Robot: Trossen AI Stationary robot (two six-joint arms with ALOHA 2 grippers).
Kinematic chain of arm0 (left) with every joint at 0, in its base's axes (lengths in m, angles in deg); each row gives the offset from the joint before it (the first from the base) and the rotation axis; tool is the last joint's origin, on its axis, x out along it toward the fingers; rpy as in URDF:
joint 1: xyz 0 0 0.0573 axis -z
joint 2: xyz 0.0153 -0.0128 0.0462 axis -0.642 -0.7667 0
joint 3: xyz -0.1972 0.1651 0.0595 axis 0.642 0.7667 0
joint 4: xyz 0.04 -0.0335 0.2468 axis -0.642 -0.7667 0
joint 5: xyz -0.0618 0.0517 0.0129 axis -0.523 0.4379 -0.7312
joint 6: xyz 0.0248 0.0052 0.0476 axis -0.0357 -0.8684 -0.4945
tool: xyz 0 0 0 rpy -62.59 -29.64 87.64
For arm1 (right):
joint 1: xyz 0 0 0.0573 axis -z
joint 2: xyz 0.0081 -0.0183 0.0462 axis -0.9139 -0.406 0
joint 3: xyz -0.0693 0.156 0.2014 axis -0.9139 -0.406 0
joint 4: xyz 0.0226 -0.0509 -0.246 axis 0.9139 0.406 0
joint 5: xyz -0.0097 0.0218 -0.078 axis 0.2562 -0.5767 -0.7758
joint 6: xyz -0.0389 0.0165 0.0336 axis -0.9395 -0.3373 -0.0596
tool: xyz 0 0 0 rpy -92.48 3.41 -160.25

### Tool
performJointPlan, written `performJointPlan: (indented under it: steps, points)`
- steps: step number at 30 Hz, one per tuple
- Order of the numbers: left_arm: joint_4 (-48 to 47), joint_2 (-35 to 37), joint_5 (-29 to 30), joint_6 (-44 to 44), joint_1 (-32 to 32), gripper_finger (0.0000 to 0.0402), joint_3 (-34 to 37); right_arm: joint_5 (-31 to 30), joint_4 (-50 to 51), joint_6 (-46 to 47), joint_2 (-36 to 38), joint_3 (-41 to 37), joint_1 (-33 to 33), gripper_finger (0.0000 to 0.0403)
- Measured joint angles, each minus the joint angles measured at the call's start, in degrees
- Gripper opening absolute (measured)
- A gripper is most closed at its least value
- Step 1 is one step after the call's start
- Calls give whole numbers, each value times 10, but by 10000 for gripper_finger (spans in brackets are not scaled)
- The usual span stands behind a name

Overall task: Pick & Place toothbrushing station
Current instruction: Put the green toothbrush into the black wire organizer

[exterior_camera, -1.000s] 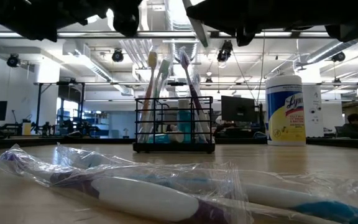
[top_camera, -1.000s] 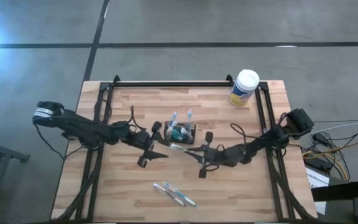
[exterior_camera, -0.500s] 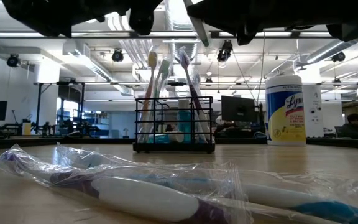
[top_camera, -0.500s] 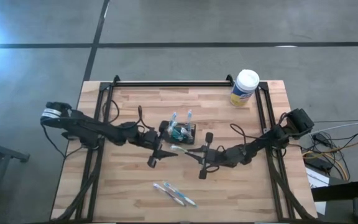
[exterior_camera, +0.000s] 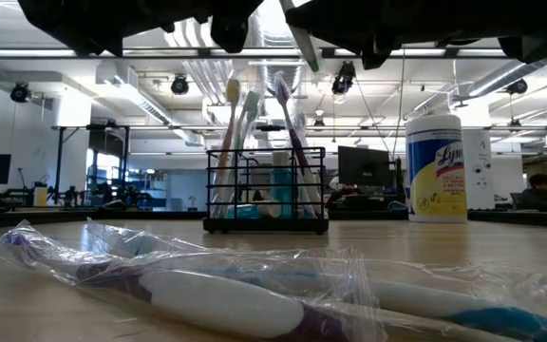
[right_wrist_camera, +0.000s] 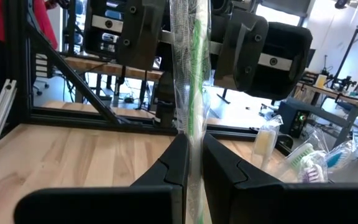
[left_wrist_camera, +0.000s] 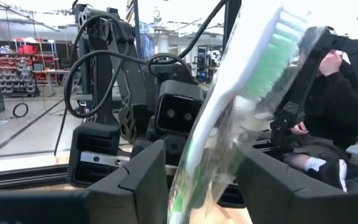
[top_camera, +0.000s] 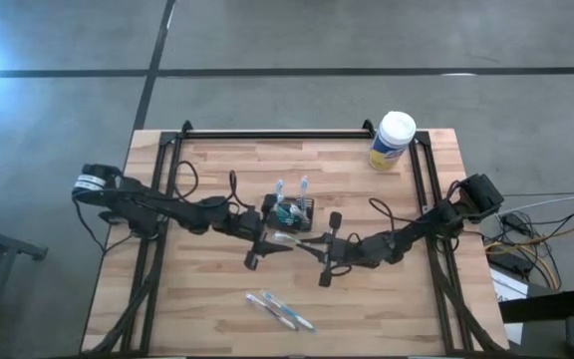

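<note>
Toothbrushing station [top_camera: 291,211]: a small black wire-mesh holder standing upright near the middle of the wooden counter [top_camera: 207,289]. The low view shows several wrapped toothbrushes leaning upright inside the station, their heads rising above its rim, with a teal item low down in it.

Just in front of the station, both grippers meet over one wrapped toothbrush [top_camera: 285,236], a green-handled brush in clear plastic. The right gripper [top_camera: 308,241] has its fingers pressed together on the wrapped toothbrush's handle; the right wrist view shows the two dark fingers clamped against the plastic sleeve with the green handle [right_wrist_camera: 195,74] running up between them. The left gripper [top_camera: 269,240] reaches in from the other side, its fingers standing apart on either side of the same brush. In the left wrist view the bristled head of the brush passes between those two fingers [left_wrist_camera: 143,177], and I cannot tell whether they touch the wrapper.

A white-lidded canister [top_camera: 392,141] with a yellow label stands at the far right corner of the counter, well apart from the station. Two more wrapped toothbrushes [top_camera: 279,310] lie flat near the counter's front edge, close to the low camera. Beyond the counter, a seated person in dark clothing [left_wrist_camera: 334,106] shows in the left wrist view.
</note>
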Motion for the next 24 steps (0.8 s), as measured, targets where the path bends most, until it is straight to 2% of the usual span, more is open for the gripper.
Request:
performJointPlan:
  steps: [4, 10, 18, 24]
  points:
    - [0, -1, 0, -4, 0, 151, -6, 0, 1, 4, 0, 0, 0, 23]
    - [-1, 7, -9, -25, -1, 26, -7, 1, 0, 7, 0, 0, -1, 23]
    - [-53, 25, -31, -53, -2, 22, -17, 24, 1, 14, 0, 1, -1, 28]
    - [-140, 104, -31, -90, -6, 22, -13, 32, 7, -6, 32, -2, -6, 73]
